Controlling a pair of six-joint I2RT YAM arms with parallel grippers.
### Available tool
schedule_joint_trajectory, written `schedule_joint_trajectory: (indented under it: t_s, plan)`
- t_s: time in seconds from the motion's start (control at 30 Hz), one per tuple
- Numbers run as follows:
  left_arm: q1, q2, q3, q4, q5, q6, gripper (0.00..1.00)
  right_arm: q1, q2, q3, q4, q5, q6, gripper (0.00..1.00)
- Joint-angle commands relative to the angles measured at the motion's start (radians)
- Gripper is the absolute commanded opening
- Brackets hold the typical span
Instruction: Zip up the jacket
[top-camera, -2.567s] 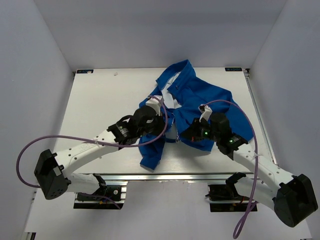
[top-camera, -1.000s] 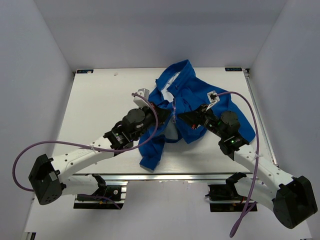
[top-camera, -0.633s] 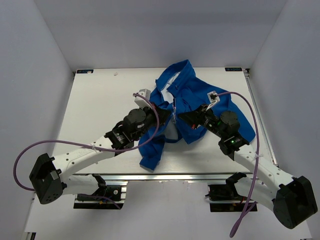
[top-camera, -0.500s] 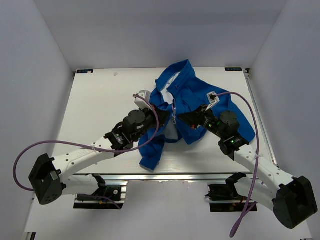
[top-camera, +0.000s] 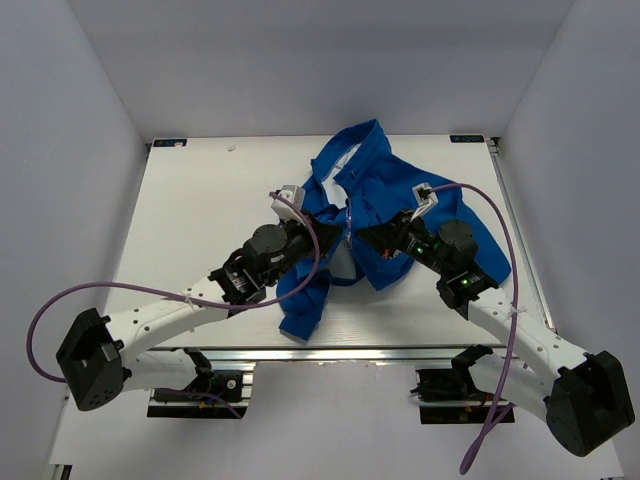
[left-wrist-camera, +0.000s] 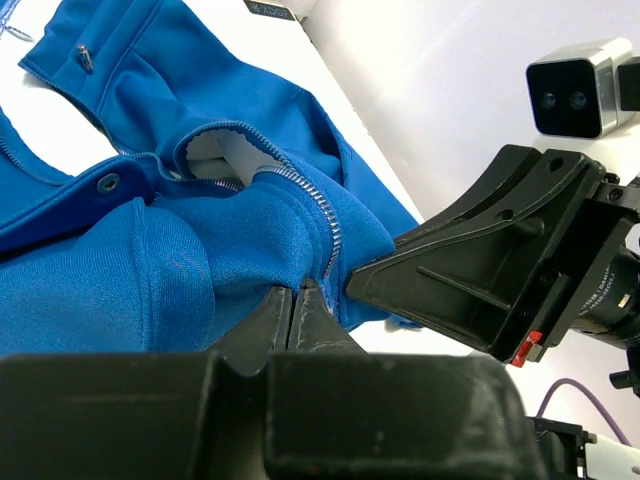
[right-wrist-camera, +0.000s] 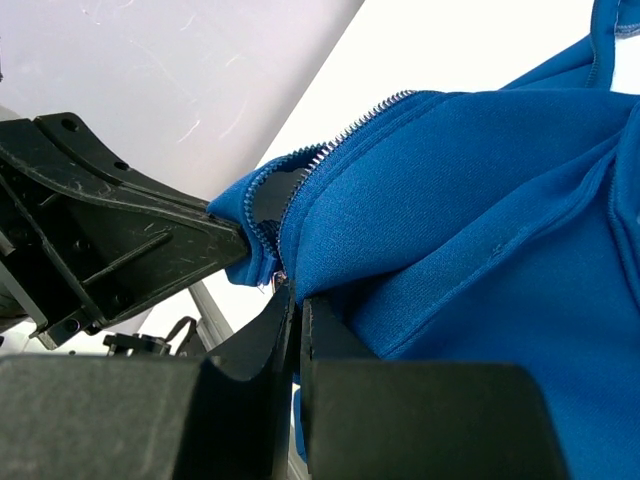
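The royal-blue jacket (top-camera: 400, 195) lies crumpled at the back middle of the white table (top-camera: 200, 200), with white lining showing at the collar. My left gripper (top-camera: 335, 228) is shut on the jacket's front edge beside the zipper teeth (left-wrist-camera: 325, 225); its tips (left-wrist-camera: 297, 292) pinch blue fabric (left-wrist-camera: 200, 260). My right gripper (top-camera: 364, 232) is shut on the facing front edge; its tips (right-wrist-camera: 296, 298) pinch fabric (right-wrist-camera: 480, 200) just under the zipper teeth (right-wrist-camera: 360, 118). The two grippers face each other, almost touching, and hold the edges raised above the table. Each shows in the other's wrist view (left-wrist-camera: 480, 270) (right-wrist-camera: 110, 240).
A sleeve or hem (top-camera: 305, 305) hangs toward the table's near edge. A metal rail (top-camera: 340, 352) runs along that edge. Purple cables (top-camera: 495, 250) loop from both arms. Grey walls enclose the table on three sides.
Since 2.6 s ago both grippers have moved away from the near edge and lifted the jacket's front edges together. Over the last second they have barely shifted.
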Motion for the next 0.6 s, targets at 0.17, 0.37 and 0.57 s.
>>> schedule_joint_trajectory:
  t_s: [0.17,0.37,0.57]
  plan:
    - [-0.006,-0.066,-0.014,0.049,-0.013,0.053,0.00,0.000,-0.009,0.048,0.015,-0.004,0.007,0.00]
    - [-0.006,-0.051,-0.013,0.069,0.006,0.076,0.00,0.000,0.013,0.059,0.023,-0.049,0.015,0.00]
    - [-0.006,-0.040,-0.013,0.074,0.006,0.082,0.00,0.000,0.017,0.061,0.037,-0.068,0.020,0.00]
